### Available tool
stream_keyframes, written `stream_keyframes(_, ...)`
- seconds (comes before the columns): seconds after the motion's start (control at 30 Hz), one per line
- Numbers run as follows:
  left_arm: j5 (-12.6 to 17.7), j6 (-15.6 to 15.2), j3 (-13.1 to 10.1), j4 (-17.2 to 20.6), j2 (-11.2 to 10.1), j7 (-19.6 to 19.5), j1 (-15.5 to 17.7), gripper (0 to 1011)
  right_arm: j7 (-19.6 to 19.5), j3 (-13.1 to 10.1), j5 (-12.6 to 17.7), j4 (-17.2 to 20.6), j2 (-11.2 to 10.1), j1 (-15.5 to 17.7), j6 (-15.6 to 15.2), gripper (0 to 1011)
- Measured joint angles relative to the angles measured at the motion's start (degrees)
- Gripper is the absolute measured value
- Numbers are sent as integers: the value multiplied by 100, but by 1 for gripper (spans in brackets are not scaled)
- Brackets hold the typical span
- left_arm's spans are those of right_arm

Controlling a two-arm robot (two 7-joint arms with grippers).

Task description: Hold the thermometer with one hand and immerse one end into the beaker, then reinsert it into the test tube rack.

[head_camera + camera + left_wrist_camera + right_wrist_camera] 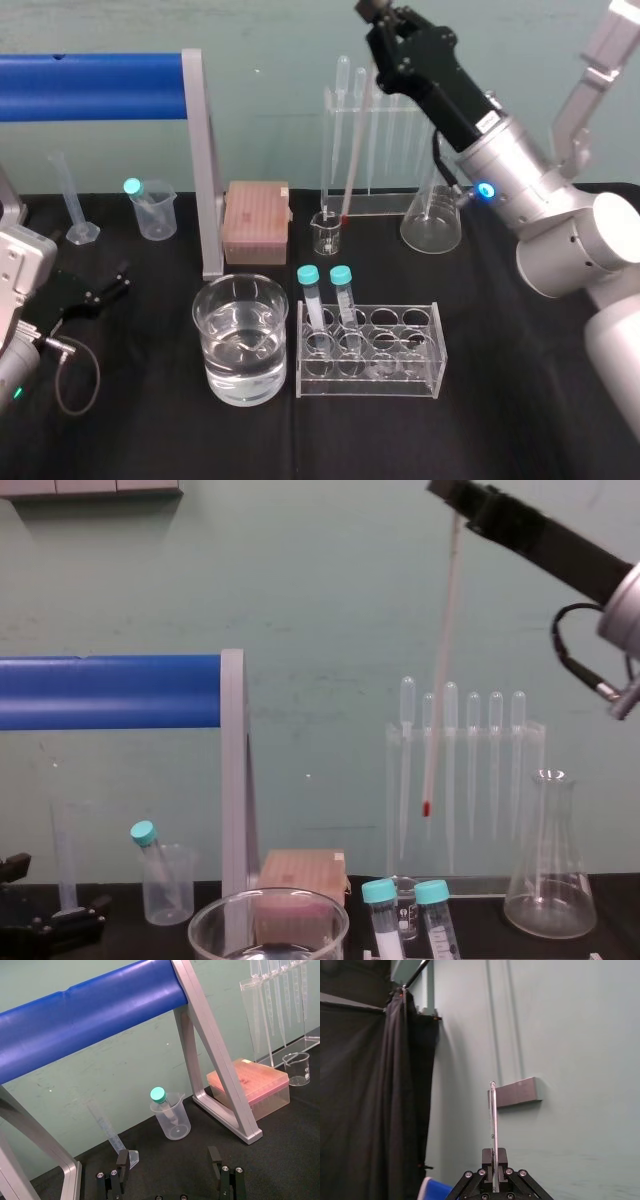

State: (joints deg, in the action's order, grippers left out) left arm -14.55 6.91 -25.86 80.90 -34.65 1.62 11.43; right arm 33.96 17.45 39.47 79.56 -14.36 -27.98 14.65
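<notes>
Aloft, thermometer [441, 680] pinched between right fingers [486, 1157], tip down.

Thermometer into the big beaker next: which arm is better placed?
Right. The right gripper clamps the thermometer, which hangs red tip down, high beyond the beaker. The left gripper lies open and empty, low on the robot's left.

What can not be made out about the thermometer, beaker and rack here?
Thermometer scale: too fine to read, head and chest views.
Its red tip: right wrist view, cut off below the right gripper.
Beaker: chest view, lower edge cuts everything under the rim.
Rack: chest view, lower edge cuts it away.
</notes>
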Motion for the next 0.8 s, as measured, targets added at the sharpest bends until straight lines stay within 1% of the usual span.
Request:
stream_keyframes(0.13,0,0,0,0,0,0,0,1008,133,168,11,-77,66,-83,3,56)
stream_keyframes(0.3,0,0,0,0,0,0,0,1008,255,337,13,-64,105,-109,10,56)
stream_keyframes(0.63,0,0,0,0,0,0,0,1008,560,680,114,-52,193,-186,26,56)
stream_keyframes(0.8,0,0,0,0,0,0,0,1008,739,879,157,-154,255,-273,28,57)
